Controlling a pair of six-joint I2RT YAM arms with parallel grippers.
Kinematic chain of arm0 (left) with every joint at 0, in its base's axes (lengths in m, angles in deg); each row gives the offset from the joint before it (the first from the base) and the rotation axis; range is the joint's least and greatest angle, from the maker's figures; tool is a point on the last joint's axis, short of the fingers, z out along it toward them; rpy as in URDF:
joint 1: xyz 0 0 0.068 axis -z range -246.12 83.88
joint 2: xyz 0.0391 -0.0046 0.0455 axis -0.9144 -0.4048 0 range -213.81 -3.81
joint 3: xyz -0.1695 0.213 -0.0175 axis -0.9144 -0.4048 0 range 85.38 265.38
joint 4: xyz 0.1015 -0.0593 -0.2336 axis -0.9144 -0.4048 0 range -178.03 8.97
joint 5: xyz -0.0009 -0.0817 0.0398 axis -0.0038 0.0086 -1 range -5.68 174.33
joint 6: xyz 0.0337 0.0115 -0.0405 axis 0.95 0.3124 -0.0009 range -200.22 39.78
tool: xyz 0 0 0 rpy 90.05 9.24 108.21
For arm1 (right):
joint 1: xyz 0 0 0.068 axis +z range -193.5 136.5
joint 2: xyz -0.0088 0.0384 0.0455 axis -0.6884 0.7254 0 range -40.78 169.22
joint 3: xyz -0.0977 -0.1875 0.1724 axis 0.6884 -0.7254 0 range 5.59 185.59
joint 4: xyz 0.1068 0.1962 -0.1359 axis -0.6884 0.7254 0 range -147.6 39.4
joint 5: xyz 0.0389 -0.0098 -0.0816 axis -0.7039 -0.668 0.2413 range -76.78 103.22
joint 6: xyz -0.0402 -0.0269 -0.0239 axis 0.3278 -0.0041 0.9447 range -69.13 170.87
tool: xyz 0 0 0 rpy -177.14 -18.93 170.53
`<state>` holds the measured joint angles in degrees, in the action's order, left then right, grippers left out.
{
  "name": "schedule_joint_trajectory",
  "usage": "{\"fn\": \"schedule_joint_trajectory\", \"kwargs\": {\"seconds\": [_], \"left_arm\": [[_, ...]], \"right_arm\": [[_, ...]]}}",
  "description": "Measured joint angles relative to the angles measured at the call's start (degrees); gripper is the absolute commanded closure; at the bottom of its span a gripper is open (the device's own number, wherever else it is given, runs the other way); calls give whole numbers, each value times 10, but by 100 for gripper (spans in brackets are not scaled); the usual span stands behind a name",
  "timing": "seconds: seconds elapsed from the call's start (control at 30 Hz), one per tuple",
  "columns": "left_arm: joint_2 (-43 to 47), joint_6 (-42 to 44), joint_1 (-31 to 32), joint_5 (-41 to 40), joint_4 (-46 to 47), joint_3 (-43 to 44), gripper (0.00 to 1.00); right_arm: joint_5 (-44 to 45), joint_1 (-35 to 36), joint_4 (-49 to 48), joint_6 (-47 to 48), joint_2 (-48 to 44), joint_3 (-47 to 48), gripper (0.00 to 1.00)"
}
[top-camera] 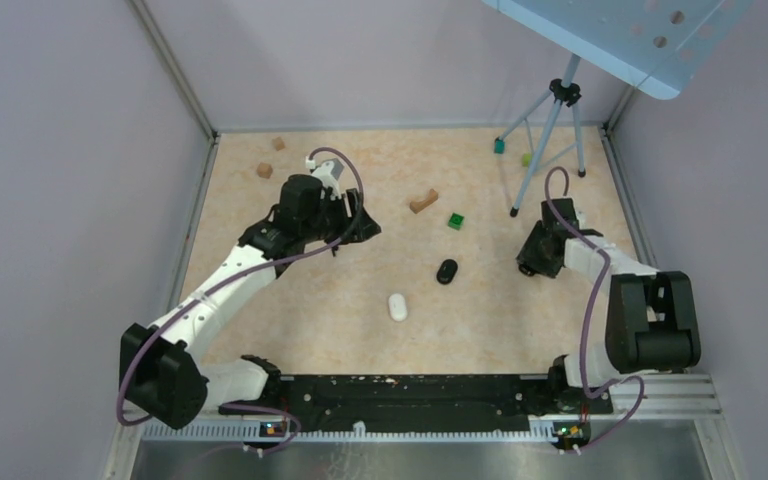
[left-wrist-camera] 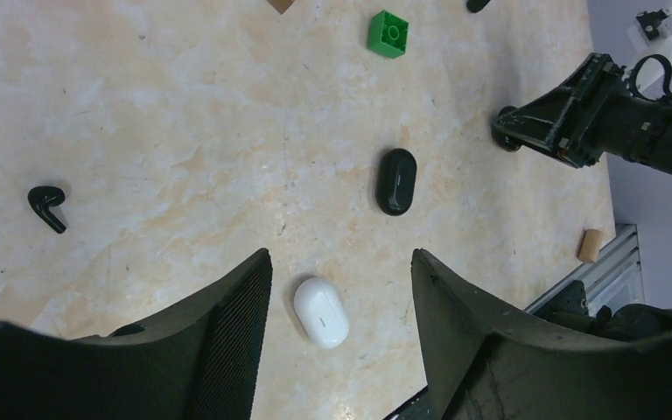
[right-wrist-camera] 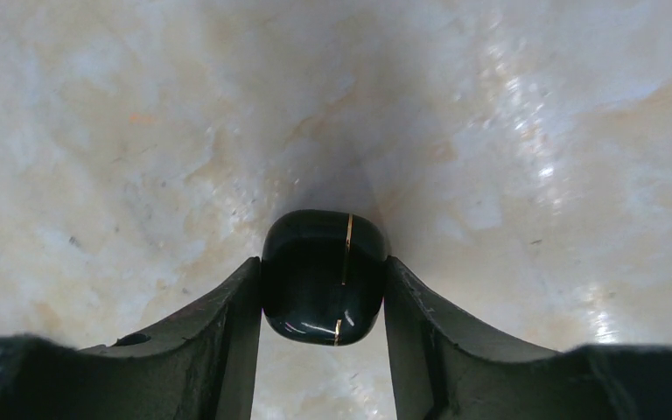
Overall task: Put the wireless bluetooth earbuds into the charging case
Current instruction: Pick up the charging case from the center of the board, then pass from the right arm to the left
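Observation:
A black earbud lies on the table at the left of the left wrist view. My left gripper hovers open and holds nothing. On the table below its gap lies a white oval case, also seen from above. A black oval case lies farther on, near the table's middle. At the table's right side, my right gripper is low. In its wrist view, both fingers press the sides of a glossy black rounded case with a thin gold seam, so this gripper is shut on it.
A green brick and a curved wooden piece lie behind the black oval case. A tripod stands at the back right beside a teal block. Small wooden blocks sit at the back left. A wooden cylinder lies near the front rail.

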<state>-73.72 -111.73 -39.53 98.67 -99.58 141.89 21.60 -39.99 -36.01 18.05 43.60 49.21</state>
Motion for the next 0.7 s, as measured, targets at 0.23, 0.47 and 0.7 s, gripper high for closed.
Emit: {"fn": "schedule_joint_trajectory", "kwargs": {"seconds": [0.23, 0.47, 0.7], "left_arm": [[-50, 13, -24, 69, -14, 9, 24], [-130, -8, -31, 215, 0, 17, 23], [-135, -71, -32, 270, 33, 12, 27]], "right_arm": [[-127, 26, -18, -5, -87, -58, 72], [-214, 188, -99, -50, -133, -58, 71], [-257, 276, -170, -75, -63, -22, 71]]}}
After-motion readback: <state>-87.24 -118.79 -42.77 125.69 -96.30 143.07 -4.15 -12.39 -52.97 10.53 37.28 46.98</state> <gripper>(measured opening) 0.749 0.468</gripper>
